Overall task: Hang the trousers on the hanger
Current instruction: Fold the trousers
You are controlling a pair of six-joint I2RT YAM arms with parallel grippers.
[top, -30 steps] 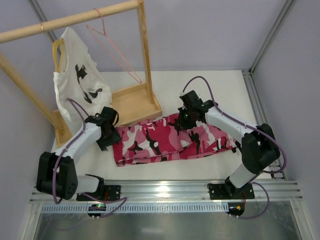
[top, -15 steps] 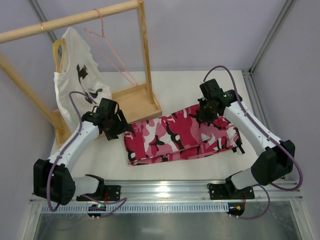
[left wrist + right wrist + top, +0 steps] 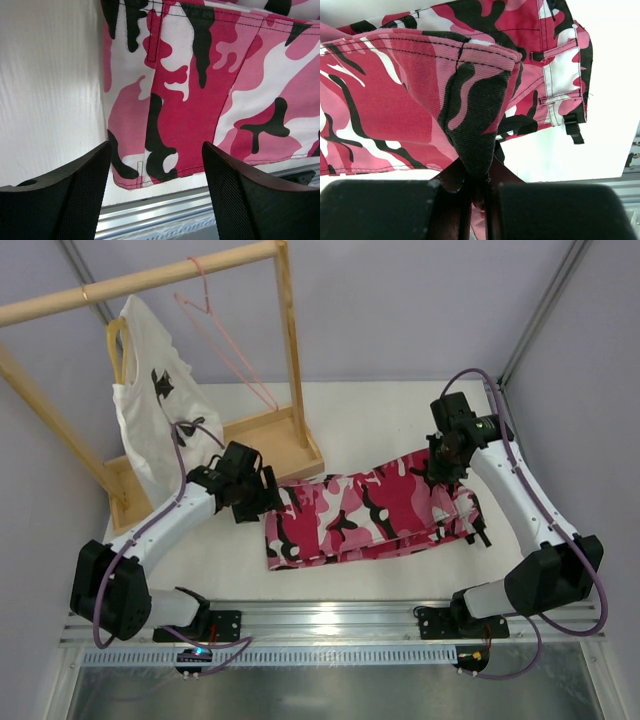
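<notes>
A wooden rack [image 3: 140, 282] is seen at the back left of the white table [image 3: 380, 410], with its top bar slanted across the corner. Toward the left end of that bar, a white T-shirt [image 3: 150, 425] with black print is hung on a yellow hanger [image 3: 114, 345]. The shirt's lower part is seen in front of the left end of the rack's base tray [image 3: 265, 440]. Well in front of the rack, an aluminium rail [image 3: 330, 618] is laid along the table's near edge.

Left end effector [image 3: 156, 145] wide, right one [image 3: 479, 186] clenched
</notes>
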